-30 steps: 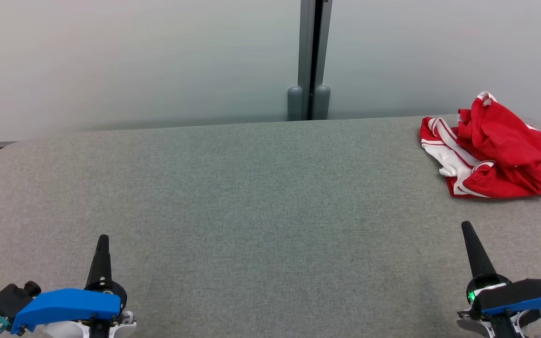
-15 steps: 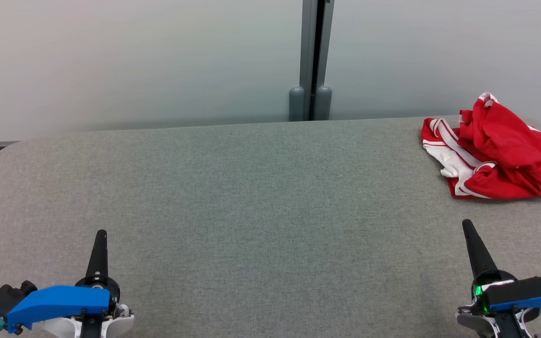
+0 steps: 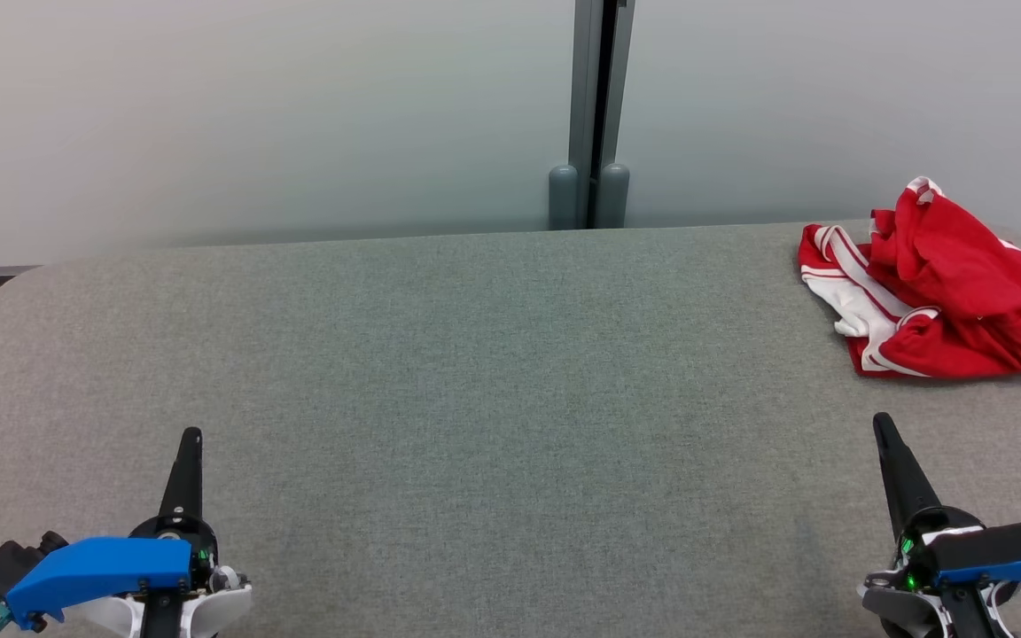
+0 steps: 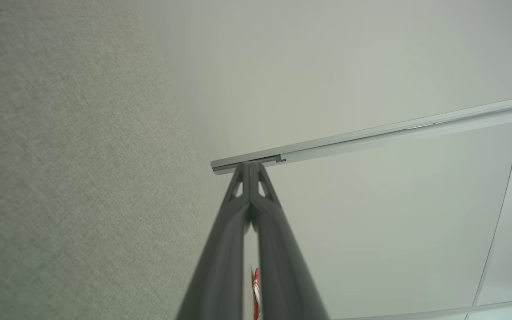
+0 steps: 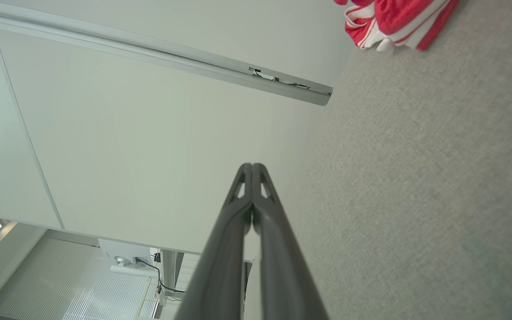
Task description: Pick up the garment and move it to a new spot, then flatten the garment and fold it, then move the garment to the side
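With left gripper [image 3: 191,436] and right gripper [image 3: 881,422] jaws closed empty, open the right and pinch the two-o'clock garment's [image 3: 962,283] raised fold.

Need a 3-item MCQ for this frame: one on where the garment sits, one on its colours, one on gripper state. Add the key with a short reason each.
1. In the head view, where does the garment lie on the table?
A. Near left corner
B. Far right corner
C. Centre

2. What colours is the garment?
A. Blue and yellow
B. All black
C. Red with white stripes

3. What state are the left gripper and right gripper in?
A. Both shut, holding nothing
B. Both wide open
C. Right shut on the garment

Key:
1 B: it lies bunched at the table's far right, beyond the right gripper.
2 C: the cloth is red with white bands along one side.
3 A: in both wrist views the fingers meet at the tips, apart from the garment.
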`<state>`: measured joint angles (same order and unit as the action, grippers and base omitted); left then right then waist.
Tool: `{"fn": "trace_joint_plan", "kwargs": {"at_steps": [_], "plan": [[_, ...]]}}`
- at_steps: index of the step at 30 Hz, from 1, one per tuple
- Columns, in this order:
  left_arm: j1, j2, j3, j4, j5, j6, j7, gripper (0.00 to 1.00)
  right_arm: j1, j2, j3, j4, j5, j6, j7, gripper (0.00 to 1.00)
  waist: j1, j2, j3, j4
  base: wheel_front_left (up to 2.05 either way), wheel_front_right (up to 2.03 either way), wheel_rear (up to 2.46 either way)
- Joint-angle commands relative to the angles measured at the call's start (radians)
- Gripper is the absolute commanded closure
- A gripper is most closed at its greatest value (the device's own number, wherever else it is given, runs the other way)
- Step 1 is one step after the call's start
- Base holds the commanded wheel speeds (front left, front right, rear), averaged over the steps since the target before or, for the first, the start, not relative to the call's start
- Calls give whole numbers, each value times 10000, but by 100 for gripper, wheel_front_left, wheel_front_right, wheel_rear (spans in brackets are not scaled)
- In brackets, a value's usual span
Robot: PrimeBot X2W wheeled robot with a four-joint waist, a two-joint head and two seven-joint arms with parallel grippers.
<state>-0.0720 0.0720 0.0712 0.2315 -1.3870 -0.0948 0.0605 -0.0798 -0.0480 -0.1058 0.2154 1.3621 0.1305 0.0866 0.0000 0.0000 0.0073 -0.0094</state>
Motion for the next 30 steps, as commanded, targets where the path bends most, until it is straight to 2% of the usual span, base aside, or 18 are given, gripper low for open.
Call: {"fn": "trace_joint_plan", "kwargs": {"at_steps": [1, 30], "plan": [[-218, 4, 73, -10, -191, -81, 84, 100, -214, -36, -39, 9, 241, 3, 24, 100, 0, 0, -2, 4, 0, 0, 0], [-414, -221, 429, 138, -2142, -390, 529, 100, -338, -38, -95, 297, 2377, 4, 277, 100, 0, 0, -38, 86, 0, 0, 0]]}}
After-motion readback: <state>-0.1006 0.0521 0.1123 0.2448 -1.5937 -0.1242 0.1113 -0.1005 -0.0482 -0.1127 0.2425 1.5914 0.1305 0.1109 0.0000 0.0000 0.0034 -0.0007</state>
